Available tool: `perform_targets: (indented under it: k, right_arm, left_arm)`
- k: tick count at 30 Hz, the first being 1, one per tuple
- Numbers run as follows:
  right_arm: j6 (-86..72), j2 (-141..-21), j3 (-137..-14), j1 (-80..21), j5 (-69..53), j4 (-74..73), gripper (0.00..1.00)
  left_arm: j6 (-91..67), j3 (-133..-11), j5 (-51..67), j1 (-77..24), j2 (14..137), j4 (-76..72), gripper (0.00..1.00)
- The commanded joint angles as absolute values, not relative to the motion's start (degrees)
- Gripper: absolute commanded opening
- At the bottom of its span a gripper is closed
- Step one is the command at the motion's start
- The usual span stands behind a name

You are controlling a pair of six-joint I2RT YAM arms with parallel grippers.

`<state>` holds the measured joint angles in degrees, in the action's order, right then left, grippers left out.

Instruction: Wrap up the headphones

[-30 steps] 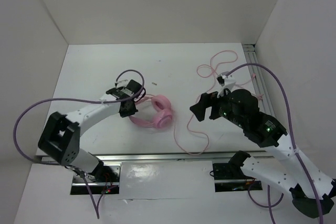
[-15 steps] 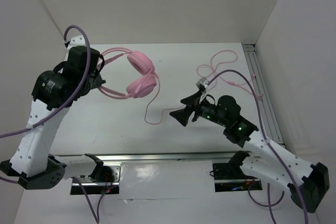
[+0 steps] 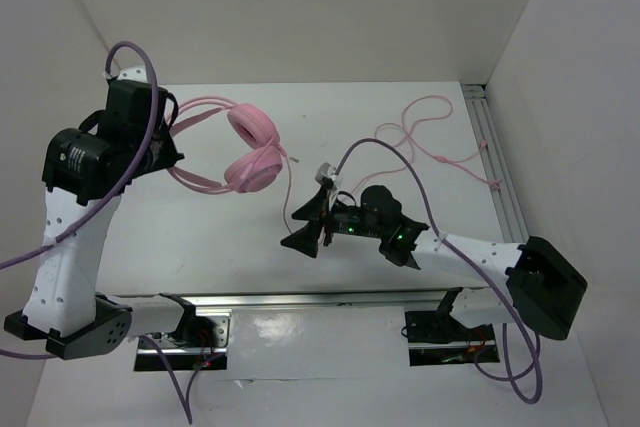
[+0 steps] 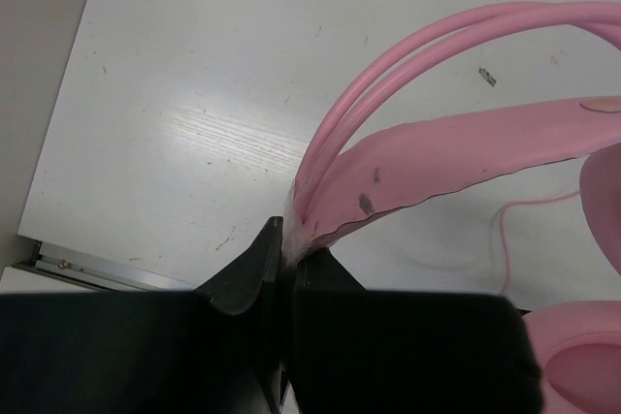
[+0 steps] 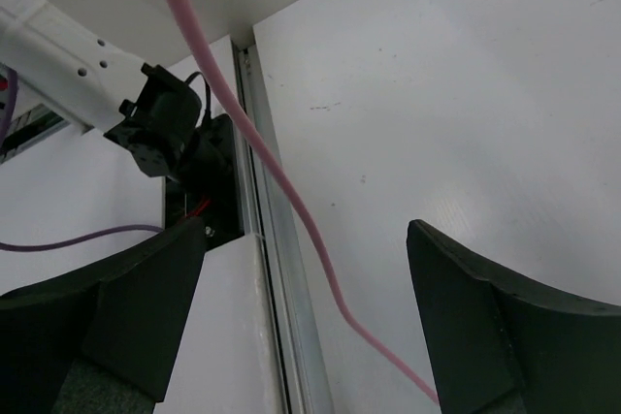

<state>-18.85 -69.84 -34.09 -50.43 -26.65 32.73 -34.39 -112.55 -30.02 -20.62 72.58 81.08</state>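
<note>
The pink headphones (image 3: 250, 147) hang in the air at the left, both earcups hanging to the right of my left gripper (image 3: 168, 144). That gripper is shut on the thin pink headband (image 4: 408, 65), with an earcup (image 4: 582, 356) at the lower right of the left wrist view. The pink cord (image 3: 285, 202) drops from the earcups past my right gripper (image 3: 305, 230) and trails to loose loops at the back right (image 3: 430, 137). My right gripper (image 5: 306, 235) is open low over the table, and the cord (image 5: 281, 176) runs between its fingers without being pinched.
A metal rail (image 3: 300, 299) runs along the near edge of the white table; it shows in the right wrist view (image 5: 277, 269) with the left arm's base mount (image 5: 175, 143) beside it. Another rail (image 3: 500, 177) lines the right side. White walls enclose the table.
My left gripper has lifted the headphones off the table, up and to the left. My right arm has swung left and down to the hanging cord.
</note>
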Motion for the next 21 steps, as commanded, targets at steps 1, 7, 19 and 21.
perform_targets:
  k: [1,7,19,21]
  right_arm:
    - [-18.6,-75.0,-34.7,-52.8,-24.8,41.6,0.91]
    - [-20.4,-85.1,-35.9,-52.8,-24.3,49.0,0.74]
    - [-20.4,-86.1,-35.2,-52.8,-22.0,50.4,0.19]
    - [-20.4,-84.8,-35.2,-52.8,-20.0,48.7,0.13]
  left_arm:
    - [-34.8,-115.9,-26.5,-18.5,71.8,78.0,0.0]
    - [-34.8,-116.4,-25.3,-17.4,71.8,78.0,0.0]
    - [-34.8,-116.5,-25.2,-15.0,72.9,78.0,0.0]
    - [-35.3,-117.1,-25.8,-14.5,72.9,78.0,0.0]
